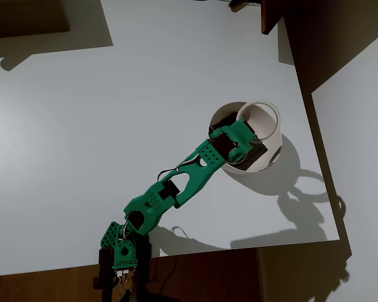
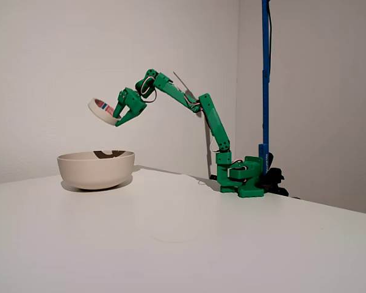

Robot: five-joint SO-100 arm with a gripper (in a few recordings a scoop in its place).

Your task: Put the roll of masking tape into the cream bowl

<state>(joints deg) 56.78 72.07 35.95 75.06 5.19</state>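
The green gripper (image 2: pixel 117 114) is clamped on the roll of masking tape (image 2: pixel 104 112), holding it tilted in the air above the cream bowl (image 2: pixel 96 169), clear of its rim. The roll is a flat cream-white ring with reddish print on its inner core (the print shows in the fixed view). From overhead the ring (image 1: pixel 259 121) hangs over the bowl's upper right part. The bowl (image 1: pixel 271 160) stands on the white table (image 1: pixel 113 126), a dark brown pad inside it.
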